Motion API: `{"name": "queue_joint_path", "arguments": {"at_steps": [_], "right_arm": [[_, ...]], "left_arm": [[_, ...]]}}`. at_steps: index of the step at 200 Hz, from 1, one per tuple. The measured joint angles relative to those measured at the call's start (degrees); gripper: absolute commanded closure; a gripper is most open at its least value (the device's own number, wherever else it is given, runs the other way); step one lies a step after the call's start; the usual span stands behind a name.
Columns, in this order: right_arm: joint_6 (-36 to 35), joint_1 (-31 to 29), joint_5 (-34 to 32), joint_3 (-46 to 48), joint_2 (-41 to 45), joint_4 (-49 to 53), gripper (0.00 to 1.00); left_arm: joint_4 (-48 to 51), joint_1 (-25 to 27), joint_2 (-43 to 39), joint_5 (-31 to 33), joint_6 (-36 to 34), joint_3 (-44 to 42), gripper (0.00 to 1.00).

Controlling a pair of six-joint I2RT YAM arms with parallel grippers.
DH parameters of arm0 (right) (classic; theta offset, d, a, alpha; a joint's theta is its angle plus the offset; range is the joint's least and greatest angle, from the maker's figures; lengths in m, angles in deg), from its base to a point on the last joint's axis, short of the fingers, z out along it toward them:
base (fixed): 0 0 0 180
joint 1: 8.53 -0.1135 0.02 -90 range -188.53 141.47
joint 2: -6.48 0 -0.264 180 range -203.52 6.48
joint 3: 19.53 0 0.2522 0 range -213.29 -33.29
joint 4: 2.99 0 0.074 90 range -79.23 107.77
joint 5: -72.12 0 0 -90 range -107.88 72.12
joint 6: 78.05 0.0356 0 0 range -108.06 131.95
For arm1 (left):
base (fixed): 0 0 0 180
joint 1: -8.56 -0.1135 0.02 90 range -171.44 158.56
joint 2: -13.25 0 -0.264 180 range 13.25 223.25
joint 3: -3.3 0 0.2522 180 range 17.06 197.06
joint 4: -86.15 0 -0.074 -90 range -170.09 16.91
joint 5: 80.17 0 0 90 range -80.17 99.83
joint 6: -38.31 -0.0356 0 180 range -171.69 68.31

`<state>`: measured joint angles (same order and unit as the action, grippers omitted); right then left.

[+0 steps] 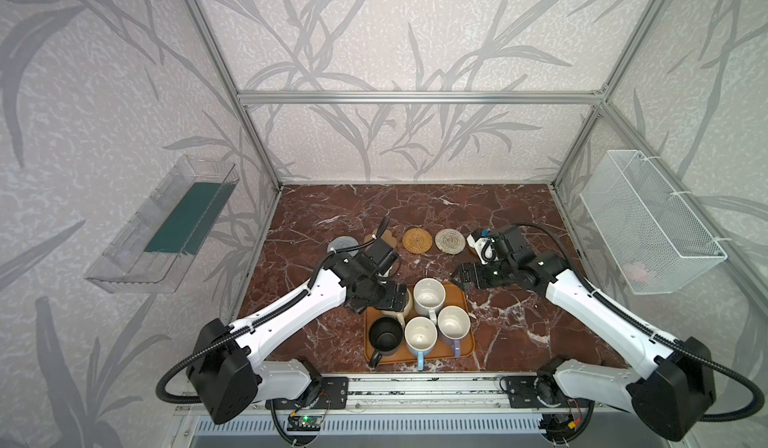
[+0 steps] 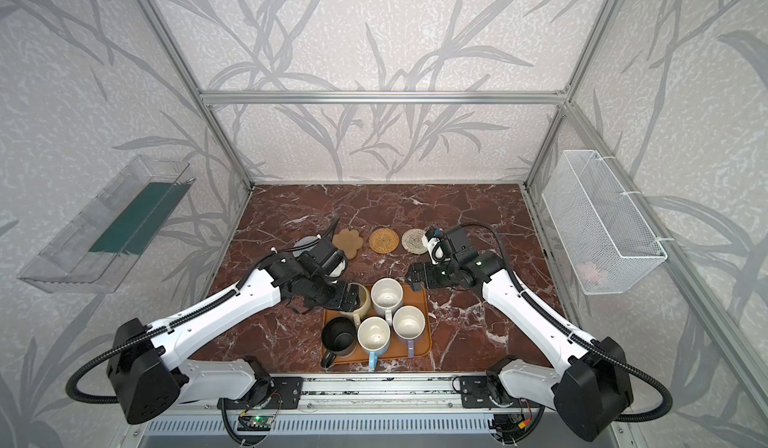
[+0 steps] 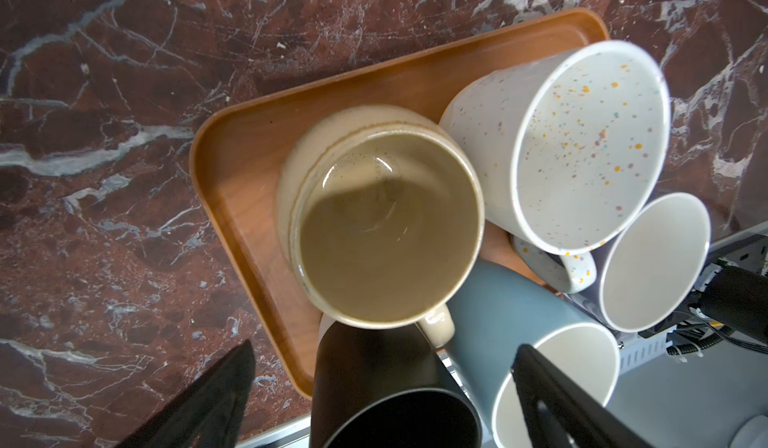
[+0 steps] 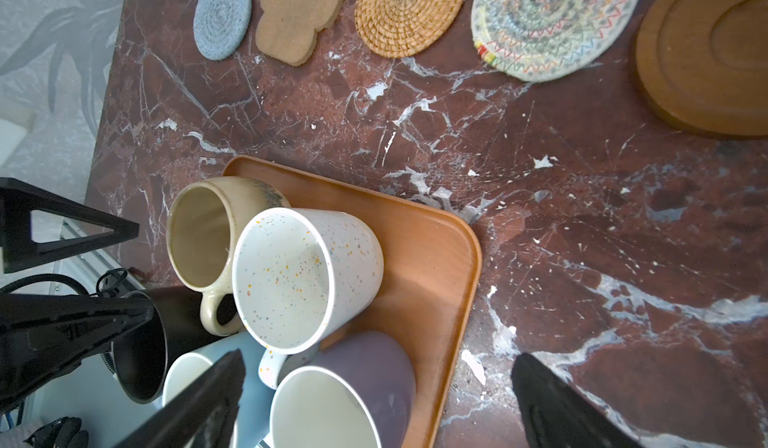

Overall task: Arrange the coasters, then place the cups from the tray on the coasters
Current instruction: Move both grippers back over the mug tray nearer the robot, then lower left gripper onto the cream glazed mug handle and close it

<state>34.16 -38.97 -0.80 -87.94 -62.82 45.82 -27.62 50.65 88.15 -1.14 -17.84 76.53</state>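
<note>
Tray [image 2: 419, 302], lower centre in both top views: all five cups [image 1: 420, 333] on it, packed touching.
Left gripper [image 1: 394, 296] spread wide, empty, over the beige cup [image 3: 386, 225].
Right gripper [image 1: 463, 277] wide, empty, at the tray's upper-right corner.
Risk: left fingers [image 3: 540, 383] clip the black cup [image 3: 374, 383] or speckled cup [image 3: 582, 146], tipping them.
Coasters [image 4: 409, 9] in a row above. Grey mat [image 4: 222, 16] and paw mat [image 4: 297, 13] lie just beside each other, so cups there could collide.

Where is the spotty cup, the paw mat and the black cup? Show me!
speckled white cup [image 3: 582, 142]: left wrist view, on its dotted inside wall.
paw-shaped coaster [image 4: 297, 13]: right wrist view, middle of its flat top.
black cup [image 1: 385, 334]: a top view, down inside its dark bowl.
</note>
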Motion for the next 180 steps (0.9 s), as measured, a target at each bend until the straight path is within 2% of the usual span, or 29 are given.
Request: {"name": "queue_joint_path", "arguments": {"at_steps": [58, 92, 180], "right_arm": [[2.60, -2.51, -0.04, 2.86, 0.57, -3.41, 0.00], [3.13, -2.58, -0.11, 4.07, 1.05, -3.80, 0.00], [3.08, -2.58, -1.03, 4.37, 1.07, -4.04, 0.00]], "left_arm": [[-0.94, 1.53, 3.02, 1.51, 1.97, -1.73, 0.03], [-1.92, 1.77, 4.50, 3.10, 2.38, -1.79, 0.08], [-5.44, 2.82, 6.69, 3.23, 3.28, -2.32, 0.10]]}}
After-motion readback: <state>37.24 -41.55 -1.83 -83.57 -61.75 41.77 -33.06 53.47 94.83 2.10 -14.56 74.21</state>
